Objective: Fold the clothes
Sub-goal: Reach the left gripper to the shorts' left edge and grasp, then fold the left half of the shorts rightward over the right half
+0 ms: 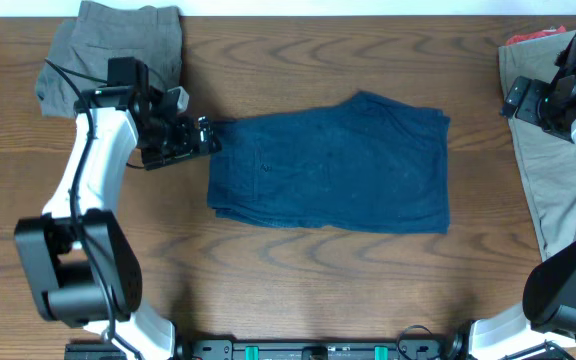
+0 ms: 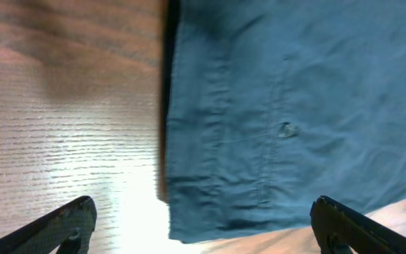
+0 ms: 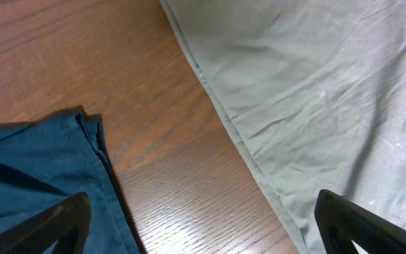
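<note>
A pair of navy blue cotton shorts (image 1: 333, 165) lies flat in the middle of the brown wood-grain table (image 1: 298, 290), folded into a rough rectangle, with layered edges showing along its left side. The left gripper (image 1: 208, 135) is at the far left corner of this pair. In the left wrist view its jaws stand wide apart with the shorts' left edge between them, and nothing is clamped. Whether a fingertip touches the cloth cannot be told. A crumpled pair of grey shorts (image 1: 118, 45) sits at the far left corner of the table, behind the left arm. Along the right edge lies a long pair of khaki-beige shorts (image 1: 553, 190), with a bit of coral-red garment (image 1: 530, 37) at its far end. The right gripper (image 3: 203, 201) hangs over the bare wood between the navy pair's far right corner and the khaki-beige pair, jaws spread wide, holding nothing
</note>
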`<action>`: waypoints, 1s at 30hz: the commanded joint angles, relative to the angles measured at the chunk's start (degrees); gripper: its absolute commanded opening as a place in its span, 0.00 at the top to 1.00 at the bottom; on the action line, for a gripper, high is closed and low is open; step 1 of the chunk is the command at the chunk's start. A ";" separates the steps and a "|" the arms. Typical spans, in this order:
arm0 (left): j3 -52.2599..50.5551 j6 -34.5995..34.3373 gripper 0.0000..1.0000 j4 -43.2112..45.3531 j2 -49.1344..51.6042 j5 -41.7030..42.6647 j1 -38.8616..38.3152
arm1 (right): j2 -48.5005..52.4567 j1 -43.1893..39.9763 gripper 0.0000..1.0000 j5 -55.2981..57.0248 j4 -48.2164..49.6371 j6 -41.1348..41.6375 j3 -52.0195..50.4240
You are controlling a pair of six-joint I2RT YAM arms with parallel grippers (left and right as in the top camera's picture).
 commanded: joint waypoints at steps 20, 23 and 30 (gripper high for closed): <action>-1.51 10.23 0.02 -1.64 14.88 8.92 -1.18 | 0.26 -0.26 0.01 0.52 0.00 -0.61 0.59; -2.56 10.21 0.02 -0.61 15.28 8.92 -1.81 | 0.26 -0.26 0.01 0.52 0.02 -0.61 0.59; -4.02 10.19 0.02 1.25 15.28 8.92 -4.28 | 0.26 -0.26 0.01 0.55 0.02 -0.61 0.59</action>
